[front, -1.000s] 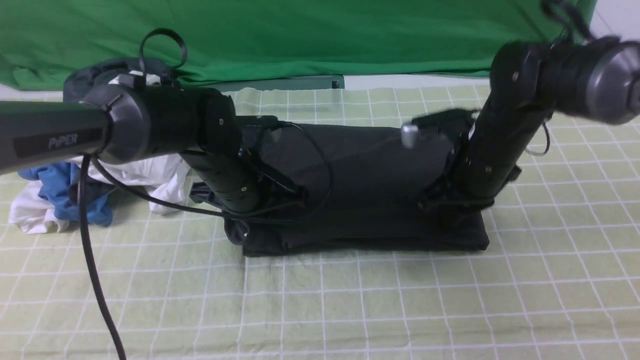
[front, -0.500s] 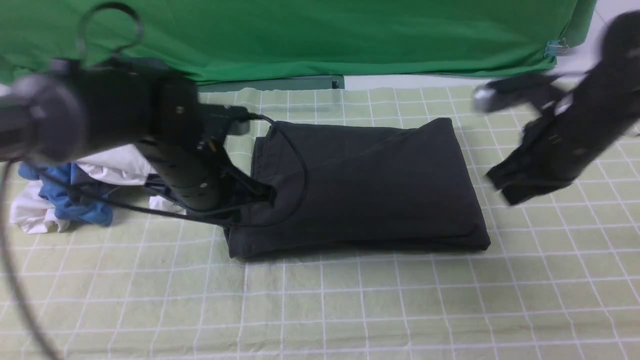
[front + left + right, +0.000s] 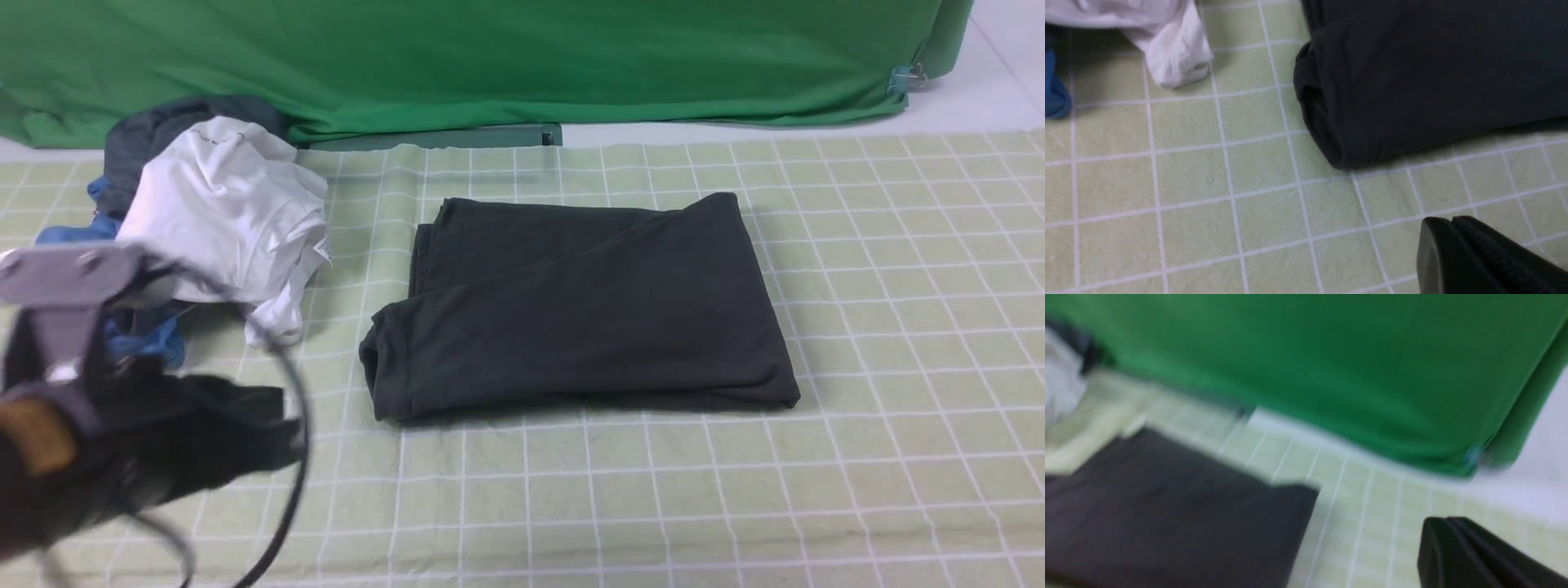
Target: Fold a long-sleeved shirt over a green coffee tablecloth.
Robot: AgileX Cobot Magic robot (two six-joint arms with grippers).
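Where the green coffee tablecloth (image 3: 898, 327) spreads: flat under every garment, its white grid reaching the near edge and both sides of the front view.
Plain green fabric (image 3: 490, 65): hangs as a backdrop along the far edge of the table, well beyond the left gripper (image 3: 1450, 222) and facing the right gripper (image 3: 1447, 520).
Long-sleeved shirt (image 3: 588, 302): folded into a black rectangle on the tablecloth, ahead of the left gripper and to its right, apart from it. From the right gripper it shows only as a blurred dark slab, lower and off to one side.
Shirt's long axis: across the table, from the robot's left to its right. The rounded, rolled end points toward the robot's left and is the end nearest the left gripper.
Heap of clothes: white shirt (image 3: 220, 204), blue garment (image 3: 155, 347) and dark grey garment (image 3: 155, 131), piled beyond the left gripper. The white hem is near the black shirt, not touching it.
Left gripper: well above the tablecloth at the near left, blurred in the front view. Its fingers are pressed together with nothing between them, tips clear of the shirt's rounded corner.
Right gripper: outside the front view. In its own wrist view the fingers lie flat against each other, empty.
Clip (image 3: 902, 79): small, on the backdrop's lower right corner.
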